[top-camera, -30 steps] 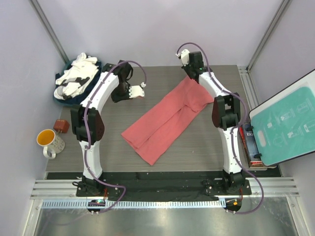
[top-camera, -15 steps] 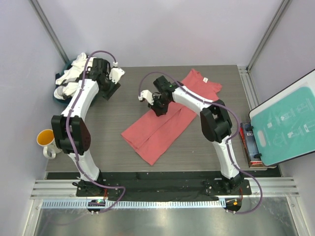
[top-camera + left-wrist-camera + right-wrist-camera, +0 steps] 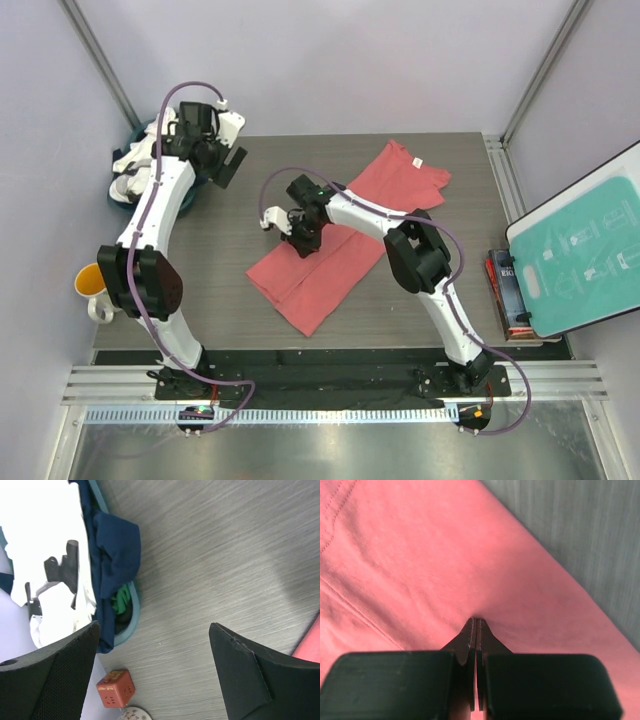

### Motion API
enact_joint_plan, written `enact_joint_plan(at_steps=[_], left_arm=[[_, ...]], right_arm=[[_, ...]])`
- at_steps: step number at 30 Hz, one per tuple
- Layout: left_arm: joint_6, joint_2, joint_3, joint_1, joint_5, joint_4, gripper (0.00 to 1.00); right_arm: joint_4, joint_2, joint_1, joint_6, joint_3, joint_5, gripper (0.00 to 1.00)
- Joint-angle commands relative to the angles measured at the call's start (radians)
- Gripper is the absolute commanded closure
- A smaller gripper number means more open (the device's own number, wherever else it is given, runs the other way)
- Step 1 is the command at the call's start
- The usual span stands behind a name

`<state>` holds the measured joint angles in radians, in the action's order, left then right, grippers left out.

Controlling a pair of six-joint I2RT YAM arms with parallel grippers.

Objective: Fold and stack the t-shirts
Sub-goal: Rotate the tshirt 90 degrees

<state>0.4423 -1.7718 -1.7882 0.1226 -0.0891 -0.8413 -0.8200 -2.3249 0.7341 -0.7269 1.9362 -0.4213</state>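
At the upper left, a soft heap of white and navy t-shirts fills a teal tub. The left gripper hangs beside it, jaws spread wide and holding nothing. Mid-frame, the coral-red t-shirt lies flat on the grey woodgrain table, its white neck tag unreadable. The right gripper is closed, tips touching the smooth cloth. At right, a teal board carries white pictograms.

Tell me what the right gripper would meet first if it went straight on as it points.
The coral-red t-shirt: the right gripper, jaws shut, aims straight into its cloth, tips apparently touching it, though depth is unclear.
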Motion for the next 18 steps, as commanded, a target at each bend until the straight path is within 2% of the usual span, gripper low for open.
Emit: enact_joint_plan(at_steps=[1, 8, 18], left_arm=[[-0.014, 0.009, -0.063, 0.000, 0.014, 0.007, 0.10], [0.018, -0.021, -0.117, 0.000, 0.043, 0.007, 0.10], [0.081, -0.032, -0.160, 0.012, 0.054, 0.002, 0.10]], right_arm=[[0.024, -0.004, 0.007, 0.024, -0.026, 0.018, 0.99], [0.021, 0.084, 0.022, 0.007, -0.247, 0.079, 0.99], [0.001, 0.301, 0.065, 0.018, -0.542, 0.127, 0.99]])
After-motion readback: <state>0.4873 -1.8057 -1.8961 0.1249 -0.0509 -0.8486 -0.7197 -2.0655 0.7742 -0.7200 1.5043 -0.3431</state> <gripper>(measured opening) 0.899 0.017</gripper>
